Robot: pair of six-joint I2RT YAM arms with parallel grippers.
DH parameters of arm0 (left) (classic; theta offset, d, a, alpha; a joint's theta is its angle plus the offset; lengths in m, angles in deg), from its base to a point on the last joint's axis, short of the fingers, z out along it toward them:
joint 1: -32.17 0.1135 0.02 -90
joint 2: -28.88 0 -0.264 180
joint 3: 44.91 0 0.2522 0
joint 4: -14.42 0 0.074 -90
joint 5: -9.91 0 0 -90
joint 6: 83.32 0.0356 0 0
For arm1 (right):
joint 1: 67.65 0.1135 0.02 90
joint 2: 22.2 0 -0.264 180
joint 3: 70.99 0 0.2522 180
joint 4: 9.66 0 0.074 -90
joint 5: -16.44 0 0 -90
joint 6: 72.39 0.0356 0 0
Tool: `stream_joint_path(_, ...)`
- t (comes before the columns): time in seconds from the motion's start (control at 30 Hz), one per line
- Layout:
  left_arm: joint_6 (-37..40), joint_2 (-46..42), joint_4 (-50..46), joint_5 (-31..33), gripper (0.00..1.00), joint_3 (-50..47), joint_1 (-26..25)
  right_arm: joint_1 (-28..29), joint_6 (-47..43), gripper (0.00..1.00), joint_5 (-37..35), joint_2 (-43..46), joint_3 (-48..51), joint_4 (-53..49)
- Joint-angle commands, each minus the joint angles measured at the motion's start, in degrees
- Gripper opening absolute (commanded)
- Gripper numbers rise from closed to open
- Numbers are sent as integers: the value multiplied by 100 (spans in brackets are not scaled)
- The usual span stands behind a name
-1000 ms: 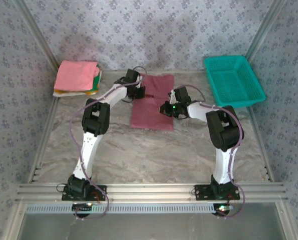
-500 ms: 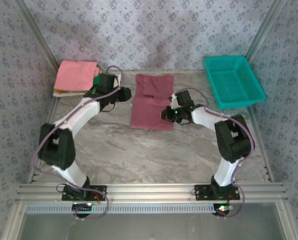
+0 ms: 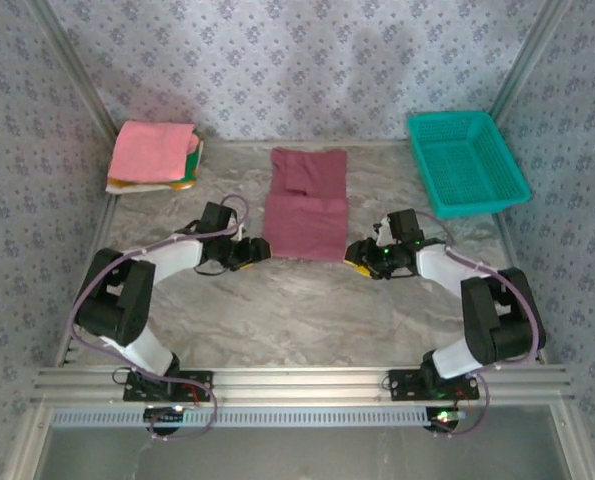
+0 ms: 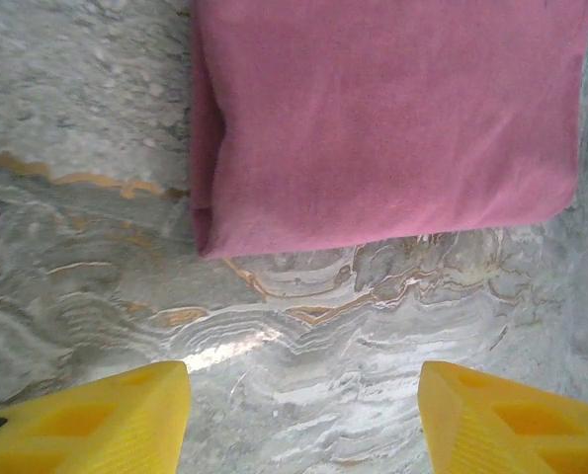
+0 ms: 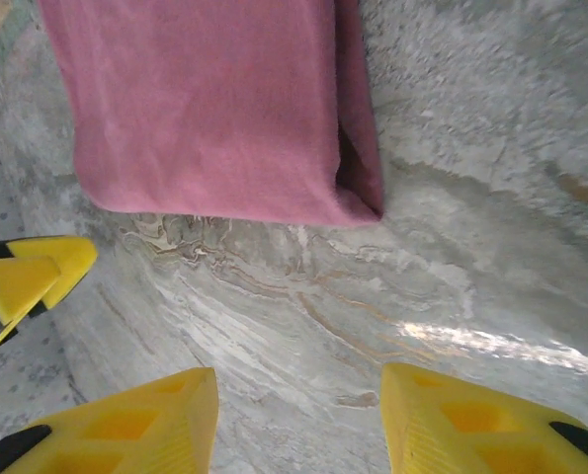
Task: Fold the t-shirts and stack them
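Top external view showed a grey marbled table veined with brown, boxed in by walls of blue-flowered paper and aluminium rails. One maroon t-shirt, soft cloth folded into a rough rectangle, lay flat at the far centre. One stack of folded tees, pink on top with yellow-green and white edges beneath, sat at the far left. One teal plastic mesh basket sat at the far right. Two arms reached in: the left gripper and right gripper were posed just beside the shirt's near corners, their yellow fingers spread apart and empty.
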Motion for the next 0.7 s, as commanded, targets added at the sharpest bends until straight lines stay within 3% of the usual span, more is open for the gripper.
stream_joint_path(0.0, -31, 281, 216, -255, 63, 208, -37, 62, 429, 48, 404, -277, -13, 479)
stream_joint_path(0.3, 206, 770, -2, 159, 61, 579, 58, 127, 548, 45, 435, -584, -47, 911)
stream_joint_path(0.67, 241, 1255, 26, 125, 58, 1076, -2, 184, 607, 41, 435, -801, -14, 1165)
